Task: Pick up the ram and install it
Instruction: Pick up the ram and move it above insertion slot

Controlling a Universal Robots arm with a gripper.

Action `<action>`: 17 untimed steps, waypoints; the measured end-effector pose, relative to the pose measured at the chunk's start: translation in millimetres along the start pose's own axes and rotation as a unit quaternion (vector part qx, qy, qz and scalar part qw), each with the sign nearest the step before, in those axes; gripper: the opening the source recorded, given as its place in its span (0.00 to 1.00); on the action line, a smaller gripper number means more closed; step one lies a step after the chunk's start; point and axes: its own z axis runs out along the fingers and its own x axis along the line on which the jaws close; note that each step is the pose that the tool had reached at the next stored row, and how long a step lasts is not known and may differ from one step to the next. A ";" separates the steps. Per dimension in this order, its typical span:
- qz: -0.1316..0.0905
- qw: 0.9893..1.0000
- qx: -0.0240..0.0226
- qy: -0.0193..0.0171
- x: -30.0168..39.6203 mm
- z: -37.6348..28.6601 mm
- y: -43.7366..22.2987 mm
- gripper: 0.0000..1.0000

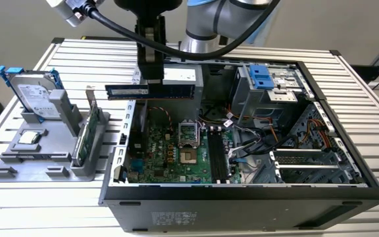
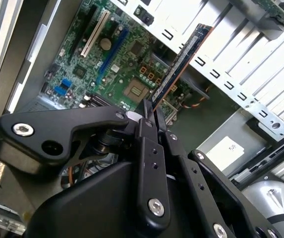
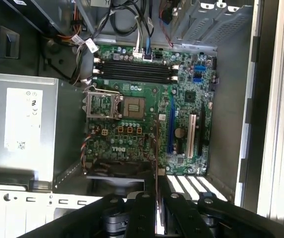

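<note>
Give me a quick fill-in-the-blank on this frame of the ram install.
The gripper is ____ on the ram.
The ram hangs ____ the open case.
The memory slots on the motherboard are ____.
The hard drive stands at the exterior view's ____.
Missing words: shut; above; empty; left.

Exterior view: bright, even light, and on the table (image 1: 374, 123) the slats read near white with only soft shadows. Inside the case (image 1: 242, 207) it is dimmer, the outer wall almost black.

First wrist view: slats blown out, board (image 3: 146, 114) well lit, deep shade in the case corners.

Second wrist view: my pincer (image 2: 154, 119) is a black mass, ram (image 2: 181, 64) dark against glaring case wall.
</note>
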 end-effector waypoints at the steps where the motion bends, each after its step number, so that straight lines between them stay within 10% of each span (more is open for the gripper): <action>1: 0.000 1.000 0.000 0.000 0.0 0.0 1.1 0.00; 17: 0.000 1.000 0.000 0.000 -0.9 0.5 18.3 0.00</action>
